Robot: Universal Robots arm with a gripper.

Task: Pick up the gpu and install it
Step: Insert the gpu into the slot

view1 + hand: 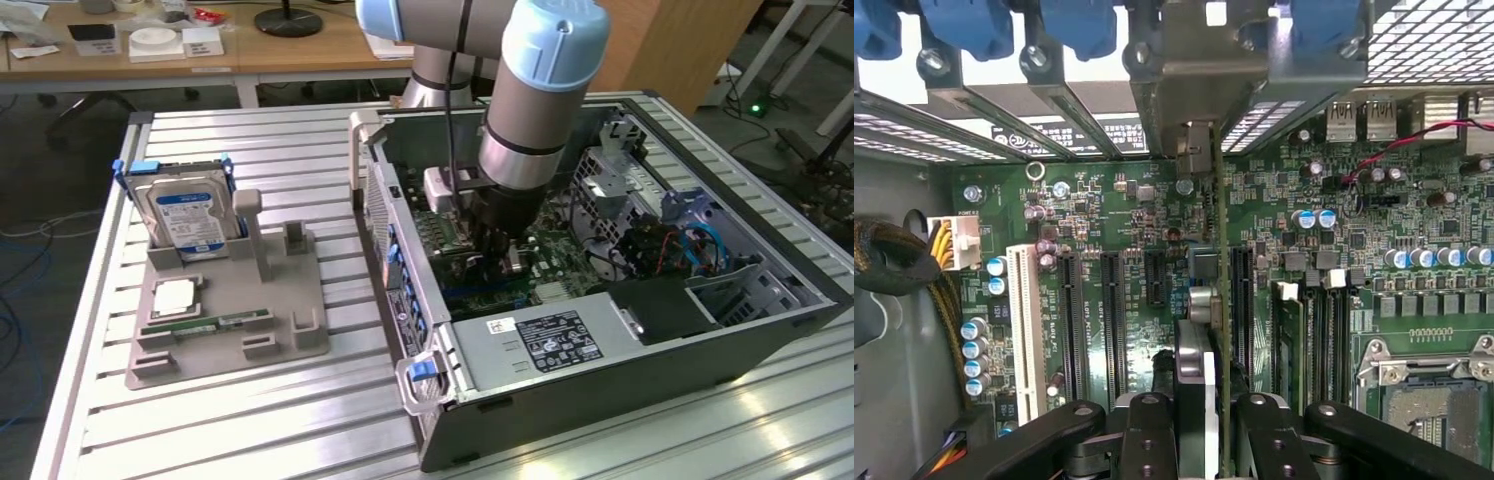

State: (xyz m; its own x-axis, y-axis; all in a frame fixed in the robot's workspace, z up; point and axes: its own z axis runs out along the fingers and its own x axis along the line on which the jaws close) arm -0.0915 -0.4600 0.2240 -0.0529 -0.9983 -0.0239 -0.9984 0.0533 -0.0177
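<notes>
Holding the gpu (1206, 400) edge-on over the motherboard (1154, 250): pick-up done, seating not yet shown complete.

Exterior view. Item: my arm, descending from the upper centre of the frame into the open computer case (601, 340) at centre right. Item: my gripper (497, 250), low inside the case, just above the green board; the card itself is hard to make out here. Item: grey parts holder (227, 330) at left of frame, carrying the silver hard drive (187, 215) upright and a narrow memory stick (200, 322) lying flat. No black fan card remains on the holder.

Wrist view. Item: my two black fingers (1144, 440), bottom centre, pinching the thin card between them, partly closed on its faces. Item: the card's silver bracket (1199, 60) reaches the rear slot openings at upper centre. Item: dark expansion slots (1109, 320) left of the card; the card's edge lines up over one slot, though whether it is fully pressed home I cannot tell. Item: the gripper has not yet released.
</notes>
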